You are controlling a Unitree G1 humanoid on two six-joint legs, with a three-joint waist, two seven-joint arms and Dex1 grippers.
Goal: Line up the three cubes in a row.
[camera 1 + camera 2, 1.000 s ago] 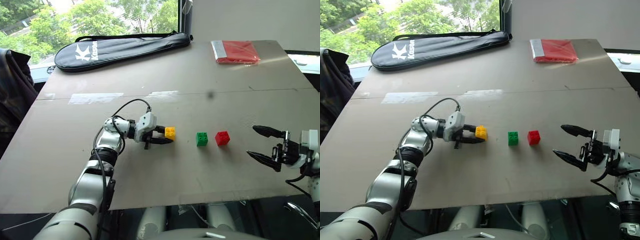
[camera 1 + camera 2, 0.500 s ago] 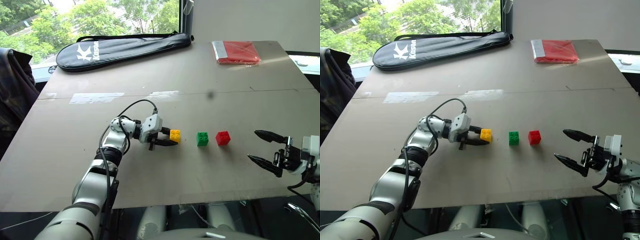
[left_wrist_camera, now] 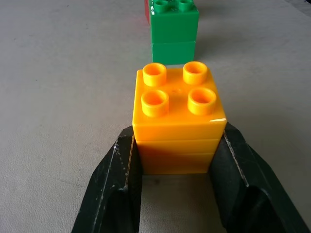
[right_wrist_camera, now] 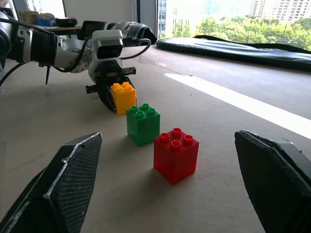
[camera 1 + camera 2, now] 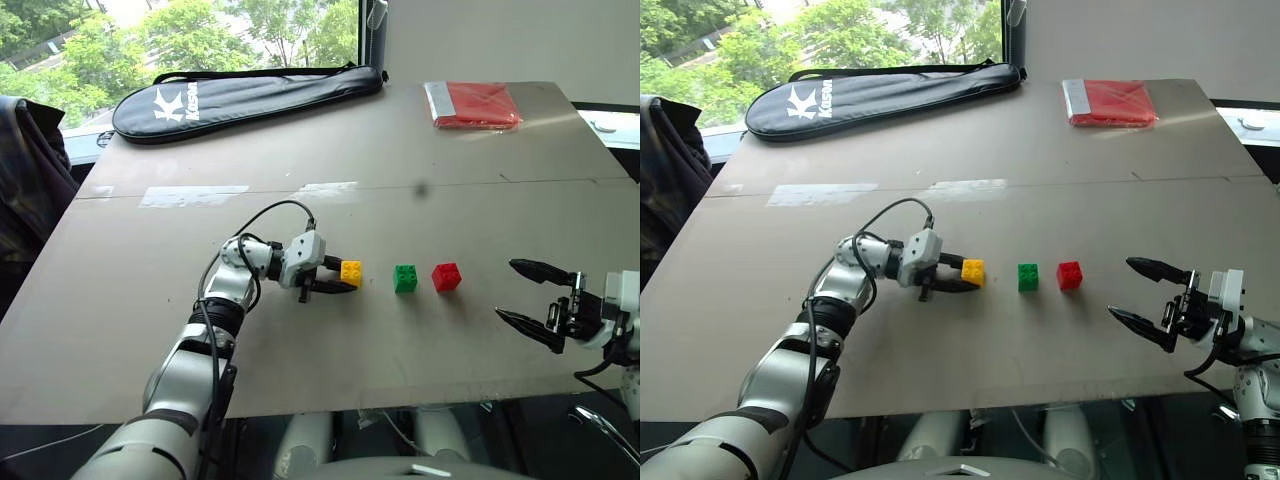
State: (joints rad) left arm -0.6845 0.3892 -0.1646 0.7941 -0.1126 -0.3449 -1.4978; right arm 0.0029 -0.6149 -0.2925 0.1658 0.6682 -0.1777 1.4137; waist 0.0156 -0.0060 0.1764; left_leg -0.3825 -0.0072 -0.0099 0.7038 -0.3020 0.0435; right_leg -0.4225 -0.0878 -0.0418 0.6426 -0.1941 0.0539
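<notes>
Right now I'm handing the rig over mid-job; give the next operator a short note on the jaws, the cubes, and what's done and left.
Left gripper: jaws shut on the yellow cube, which sits on the table.
Right gripper: jaws wide open, holding nothing, right of the cubes.
Green cube and red cube stand side by side, apart, right of the yellow one.
Done: all three roughly in a row.
Left: check the spacing, release the yellow cube, back off.
</notes>
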